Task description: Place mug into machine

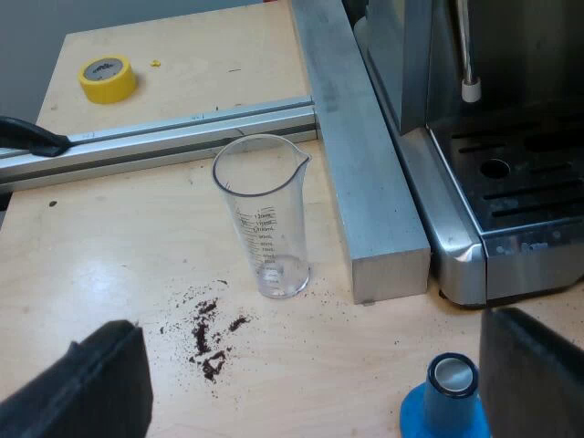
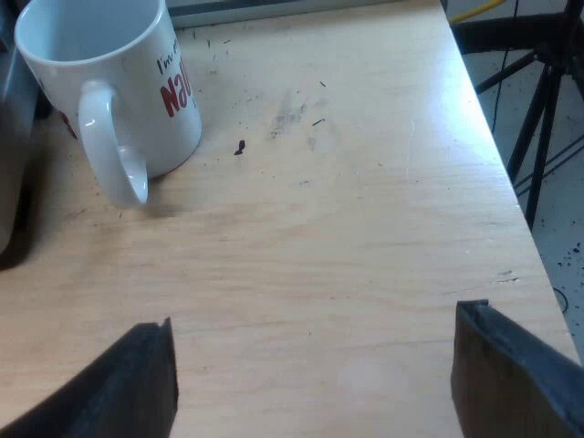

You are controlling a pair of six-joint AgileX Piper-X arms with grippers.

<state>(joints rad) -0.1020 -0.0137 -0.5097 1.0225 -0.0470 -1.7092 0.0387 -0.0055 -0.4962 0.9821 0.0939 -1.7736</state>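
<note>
The pale wooden counter [image 2: 328,228] is flecked with coffee grounds [image 1: 208,333] beside a measuring glass [image 1: 265,214]. The mug [image 2: 100,82] stands upright on it, mouth up, handle facing the right gripper [image 2: 315,383], which is spread wide and empty. The left gripper [image 1: 310,401] is the same.

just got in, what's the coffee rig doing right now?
Nothing is held yet. The right gripper hovers, jaws open, over the table short of the white mug, which stands upright with its handle towards the gripper. The left gripper, jaws open too, hangs near the empty measuring glass, a blue tamper and spilled grounds, by the espresso machine. The mug is not in the machine yet.
</note>
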